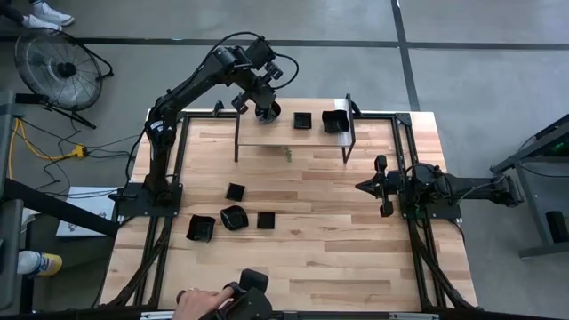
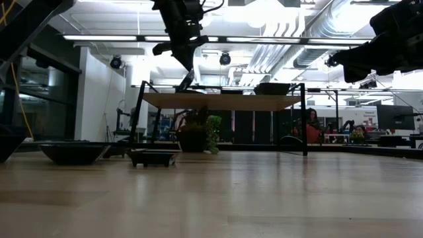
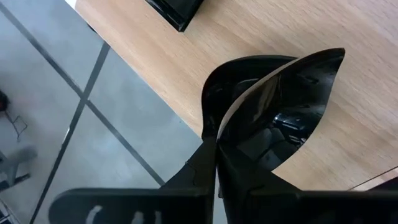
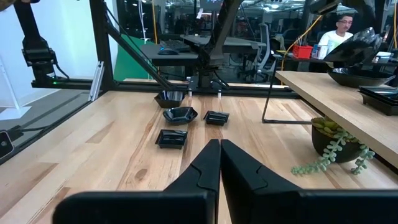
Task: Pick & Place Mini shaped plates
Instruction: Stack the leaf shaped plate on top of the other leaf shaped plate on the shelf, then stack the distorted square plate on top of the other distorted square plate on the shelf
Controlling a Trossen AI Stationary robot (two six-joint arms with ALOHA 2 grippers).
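Placing step: plate (image 3: pixel 273 118) is clamped in left gripper (image 1: pixel 264 105) jaws over shelf (image 1: pixel 267 135) at 11 o'clock; release needed next; right gripper (image 1: pixel 363 186) parked, jaws closed empty

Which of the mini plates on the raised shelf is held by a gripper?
The leftmost plate on the shelf: the left gripper has its jaws shut on its rim. The other three lie free.

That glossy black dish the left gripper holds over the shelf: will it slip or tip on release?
Probably stiff: the glossy black dish keeps its shape in the left gripper. Its shine suggests it is slippery. Held tilted by the rim above the wooden shelf, it may rock.
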